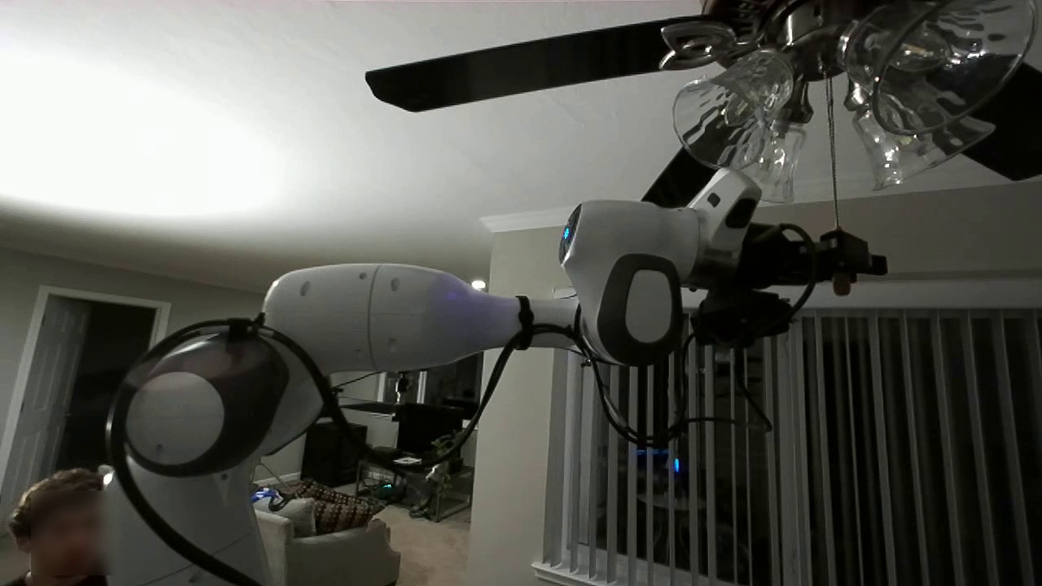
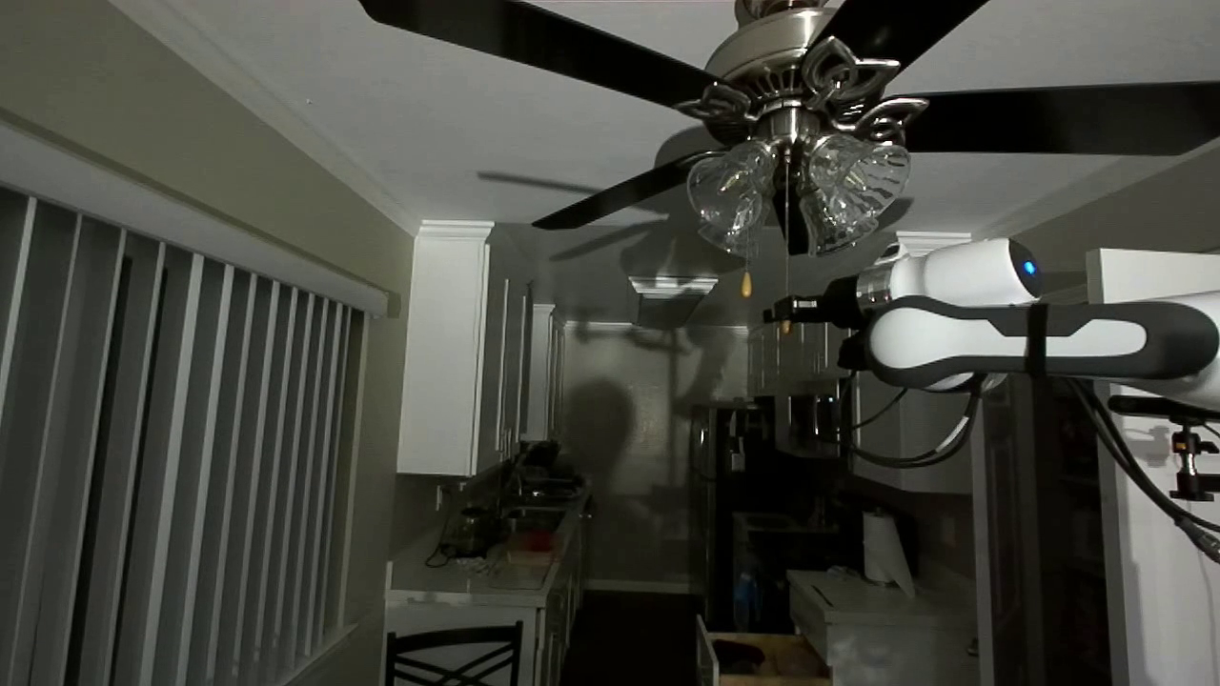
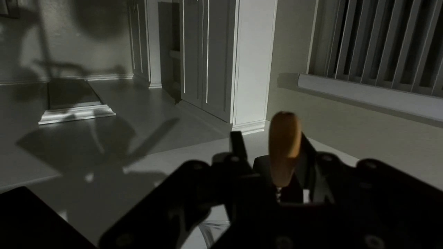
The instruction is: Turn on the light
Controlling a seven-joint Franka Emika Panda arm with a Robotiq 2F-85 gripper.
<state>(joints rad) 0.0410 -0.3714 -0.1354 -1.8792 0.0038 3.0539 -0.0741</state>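
The light is a cluster of clear ruffled glass shades on a dark-bladed ceiling fan, in both exterior views [image 1: 737,102] [image 2: 848,181]. Its bulbs look unlit. A thin pull chain [image 1: 832,155] hangs from it, with a small tan knob [image 1: 842,285] [image 2: 786,327] at the end. My gripper [image 1: 861,254] [image 2: 793,308] is level with the chain, just above the knob. In the upside-down wrist view the knob [image 3: 284,148] shows between the fingers of my gripper [image 3: 272,140]. A gap shows beside it, so the fingers are apart; contact with the chain cannot be told.
A second tan knob [image 2: 746,284] hangs on another chain nearby. Fan blades [image 1: 521,65] spread above the arm. Vertical blinds [image 1: 920,439] cover a window beyond the gripper. White cabinets [image 2: 443,353] stand farther back. A person [image 1: 61,525] is near the arm's base.
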